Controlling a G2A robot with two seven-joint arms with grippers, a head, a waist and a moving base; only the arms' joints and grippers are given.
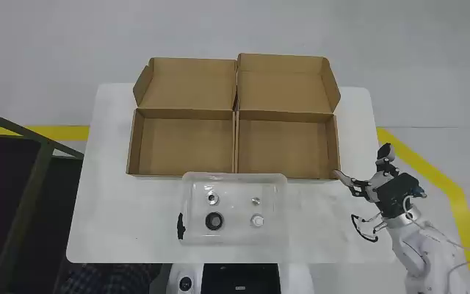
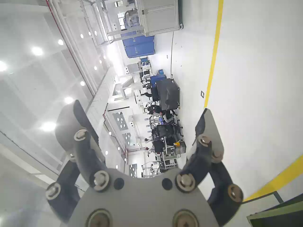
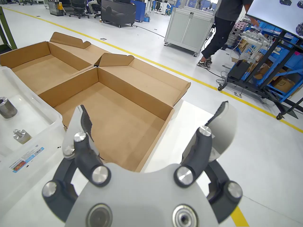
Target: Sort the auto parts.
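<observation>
The auto parts lie apart in the clear tray (image 1: 235,175) at the bench (image 1: 110,198) front, before two open cardboard boxes (image 1: 183,143): a steel cylinder (image 1: 212,198), a small stud (image 1: 255,200), a black ring (image 1: 215,220) and a white piece (image 1: 257,220). The metal ones look dense, hard and slick, best pinched across their round sides; the ring may give slightly. Both arms' jaws stand wide and hold nothing; the right arm (image 1: 418,246) hangs to the right of the tray.

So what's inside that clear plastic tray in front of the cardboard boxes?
Four small parts lie apart in the clear tray: a metal cylinder, a small silver stud, a black ring and a whitish piece. Nothing covers them; their undersides are hidden.
</observation>
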